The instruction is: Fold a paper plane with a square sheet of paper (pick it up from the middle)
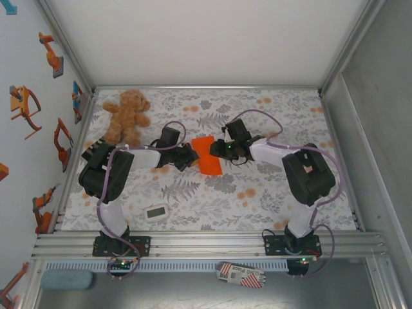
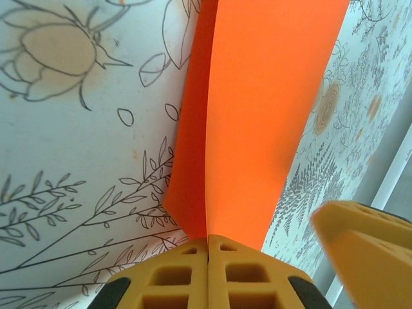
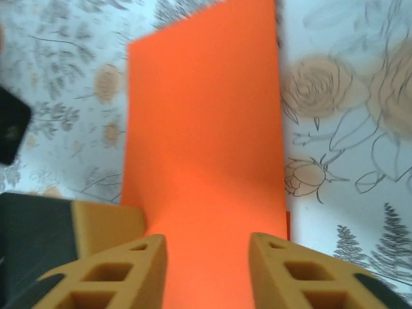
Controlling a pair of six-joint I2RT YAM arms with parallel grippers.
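The square sheet of paper is bright orange and lies folded into a narrow rectangle on the floral table, between the two arms. My left gripper is at its left edge. In the left wrist view that gripper is shut, its yellow pads pinching the near end of the paper where two layers meet at a crease. My right gripper is at the sheet's right side. In the right wrist view it stands open, with the flat orange paper showing between its spread fingers.
A brown teddy bear sits at the back left. A small white timer lies near the front left. White walls close in the table on both sides and at the back. The metal rail runs along the front edge.
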